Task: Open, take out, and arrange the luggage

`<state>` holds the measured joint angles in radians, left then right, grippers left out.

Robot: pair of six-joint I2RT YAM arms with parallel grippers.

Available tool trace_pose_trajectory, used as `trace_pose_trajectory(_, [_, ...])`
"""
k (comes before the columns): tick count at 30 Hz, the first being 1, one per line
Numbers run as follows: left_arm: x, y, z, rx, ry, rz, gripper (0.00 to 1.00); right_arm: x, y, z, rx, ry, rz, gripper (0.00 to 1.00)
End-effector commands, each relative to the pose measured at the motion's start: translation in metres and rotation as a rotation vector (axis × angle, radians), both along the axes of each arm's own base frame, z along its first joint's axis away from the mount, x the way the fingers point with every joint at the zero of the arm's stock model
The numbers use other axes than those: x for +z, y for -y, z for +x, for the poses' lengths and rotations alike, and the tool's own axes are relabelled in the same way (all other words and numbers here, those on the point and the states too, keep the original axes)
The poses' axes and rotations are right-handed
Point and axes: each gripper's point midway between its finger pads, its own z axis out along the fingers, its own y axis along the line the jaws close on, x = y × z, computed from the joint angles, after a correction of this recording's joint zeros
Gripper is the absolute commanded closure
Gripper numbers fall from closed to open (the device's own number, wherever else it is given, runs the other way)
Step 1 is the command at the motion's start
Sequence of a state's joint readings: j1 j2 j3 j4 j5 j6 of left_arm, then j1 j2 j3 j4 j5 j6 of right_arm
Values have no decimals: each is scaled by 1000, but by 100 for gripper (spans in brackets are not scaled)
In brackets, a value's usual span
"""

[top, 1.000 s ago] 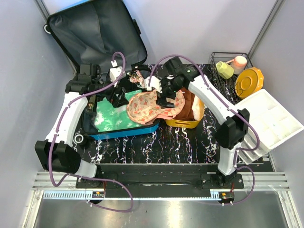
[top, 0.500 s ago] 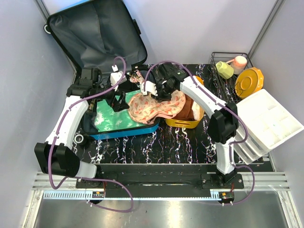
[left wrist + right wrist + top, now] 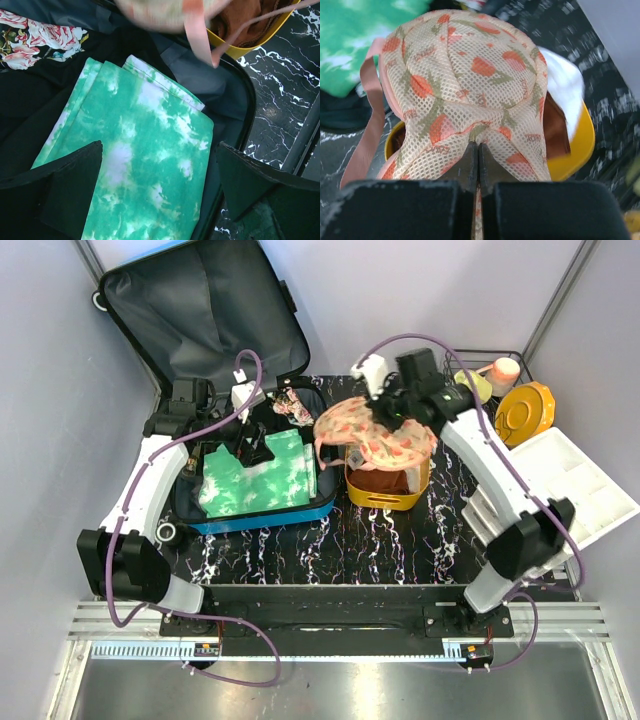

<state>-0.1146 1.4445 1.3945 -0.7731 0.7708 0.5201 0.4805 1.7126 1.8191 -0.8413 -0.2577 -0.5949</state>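
Note:
The luggage lies open at the left: its dark-lined lid (image 3: 200, 310) leans back and its blue-rimmed base (image 3: 262, 516) is on the table. Inside the base lie a folded green tie-dye cloth (image 3: 255, 480) (image 3: 145, 150) and a black rose-print garment (image 3: 290, 405) (image 3: 30, 35). My left gripper (image 3: 250, 450) (image 3: 159, 150) hangs open just above the green cloth, holding nothing. My right gripper (image 3: 385, 410) (image 3: 478, 147) is shut on a cream mesh bag with orange flowers (image 3: 375, 435) (image 3: 465, 85). The bag hangs over the yellow basket (image 3: 385, 497) (image 3: 580, 145), its pink strap (image 3: 367, 125) dangling.
Brown cloth (image 3: 385, 480) fills the yellow basket. At the back right a black wire rack (image 3: 490, 358) holds a green cup (image 3: 472, 387) and a pink cup (image 3: 505, 370). A yellow plate (image 3: 525, 410) and a white compartment tray (image 3: 565, 495) sit at the right.
My right gripper has shut on the mesh bag and carried it up and right, from the luggage to above the yellow basket. The green cloth is now uncovered. The left arm has barely moved.

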Motion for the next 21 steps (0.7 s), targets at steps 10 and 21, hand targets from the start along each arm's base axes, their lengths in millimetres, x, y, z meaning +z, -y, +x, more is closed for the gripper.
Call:
trace_pose_trajectory(10, [17,6,19,12,26,-65,1,0,53,39,-885,66,609,100])
trace_pose_trajectory(21, [-2,-6,9,48,2,-28,1,-39,44,47,-1152,-12,680,100])
